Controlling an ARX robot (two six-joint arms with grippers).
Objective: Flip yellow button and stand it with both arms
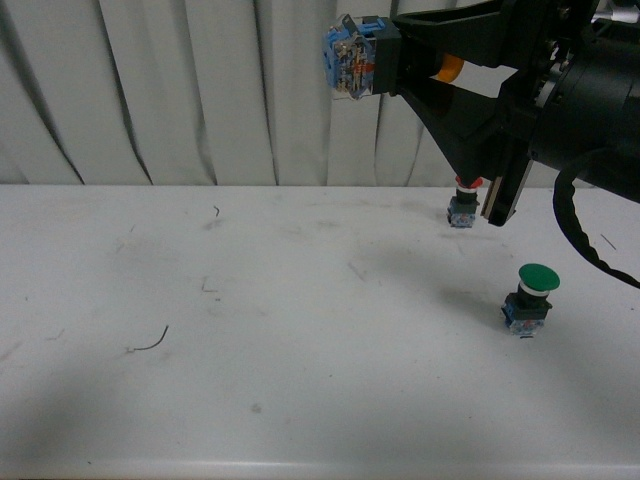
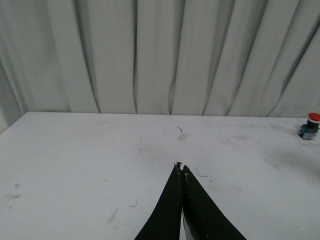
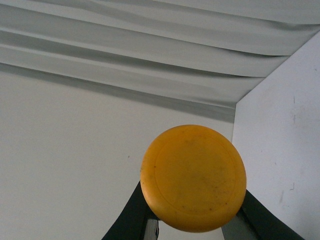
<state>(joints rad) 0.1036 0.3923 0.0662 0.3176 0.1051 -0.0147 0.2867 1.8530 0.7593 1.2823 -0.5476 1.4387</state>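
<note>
**Right arm, mid-flip; left arm idle.** The black fingers (image 3: pixel 265 220) of the right gripper (image 1: pixel 395 62) are clamped on the yellow button (image 1: pixel 352 60), a small push-button switch with a round yellow-orange mushroom cap, a black collar and a blue-grey contact block. They hold it somewhere between cap and block. The exact contact is hidden by the cap in the right wrist view, where the cap faces the camera with one finger flanking it on each side.

In the front view the switch lies horizontal. It is held high above the white table top (image 1: pixel 300 350), at about 1 o'clock, with the contact block pointing toward 9 o'clock and the cap toward the wrist.

The left gripper (image 2: pixel 181 169) is pinched closed on nothing, its tips pressed together, high over the table. It does not appear in the front view.

Beyond the right gripper, at 2 o'clock, a small red-capped push-button (image 1: pixel 465 205) stands on the table. A larger green-capped push-button (image 1: pixel 531 296) stands at 4 o'clock. A white pleated curtain (image 1: pixel 150 90) closes the background.

*Step in hand (judged):* the switch is lifted and half turned, awaiting the second arm.

*Next move (judged):* the left gripper must part its fingers, move to the exposed contact block and grip it squarely before the right gripper lets go. The switch can then be turned upright and set down well apart from the red and green buttons.
</note>
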